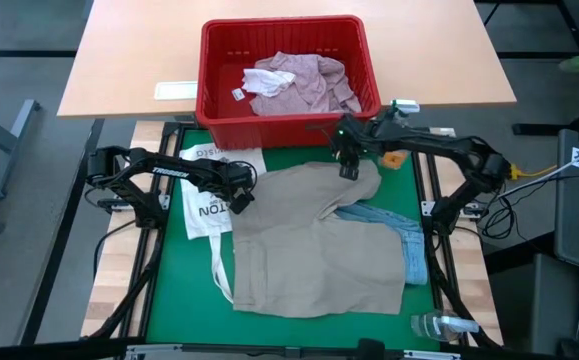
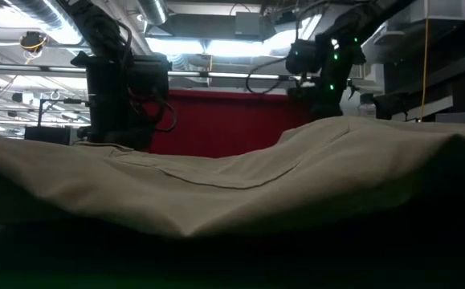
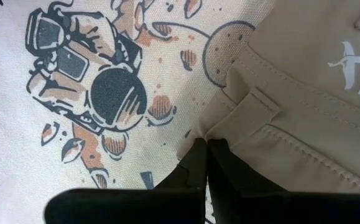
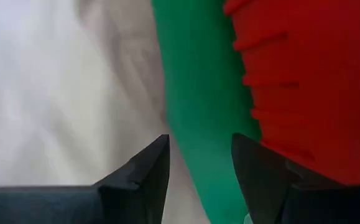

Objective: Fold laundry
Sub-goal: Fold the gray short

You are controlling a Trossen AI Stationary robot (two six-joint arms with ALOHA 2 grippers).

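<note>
A tan khaki garment (image 1: pixel 309 240) lies spread on the green mat, over light blue jeans (image 1: pixel 411 245) that stick out at its right side. The pale pink shirt (image 1: pixel 299 82) lies in the red basket. My left gripper (image 1: pixel 241 188) is shut at the khaki's far left corner (image 3: pixel 229 124), beside a printed white tote bag (image 3: pixel 92 93). My right gripper (image 1: pixel 349 168) is open and hovers over the khaki's far edge near the basket. In the right wrist view its fingers (image 4: pixel 199 162) stand over bare green mat, between cloth and basket. The low view shows the khaki (image 2: pixel 232 185) as a low ridge. My left gripper pinches the khaki garment at its waistband corner (image 3: pixel 207 134), beside a belt loop, slanting down from the table's left. The fingers hide how many layers they hold. The rest of the garment lies flat on the mat.
The red basket (image 1: pixel 214 100) stands at the mat's far edge, close behind both grippers. The white tote bag (image 1: pixel 207 205) lies on the mat's left part, partly under the khaki. A clear spray bottle (image 1: pixel 444 325) lies at the near right corner.
</note>
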